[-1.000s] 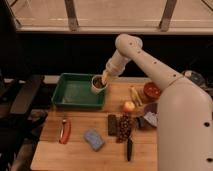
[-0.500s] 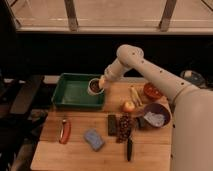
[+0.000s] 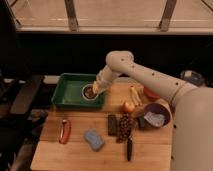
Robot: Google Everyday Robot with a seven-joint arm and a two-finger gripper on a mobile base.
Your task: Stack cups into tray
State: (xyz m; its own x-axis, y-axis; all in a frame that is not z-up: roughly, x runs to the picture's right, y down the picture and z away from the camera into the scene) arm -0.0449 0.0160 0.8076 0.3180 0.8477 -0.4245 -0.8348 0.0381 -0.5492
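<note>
The green tray (image 3: 70, 90) sits at the back left of the wooden table. A small white cup (image 3: 90, 92) with a dark inside is over the tray's right part, near its right wall. My gripper (image 3: 96, 88) is at the cup's right rim, the arm reaching in from the right. I cannot tell whether the cup rests on the tray floor or is held just above it.
On the table: an orange fruit (image 3: 129, 106), a banana (image 3: 134, 94), a red-brown bowl (image 3: 151, 93), a purple bowl (image 3: 156, 114) with a white wrapper, grapes (image 3: 125, 127), a dark bar (image 3: 112, 125), a knife (image 3: 129, 148), a blue sponge (image 3: 93, 139), a red tool (image 3: 64, 131).
The arm has swung left and lower, carrying the cup from the tray's right edge further in over the tray.
</note>
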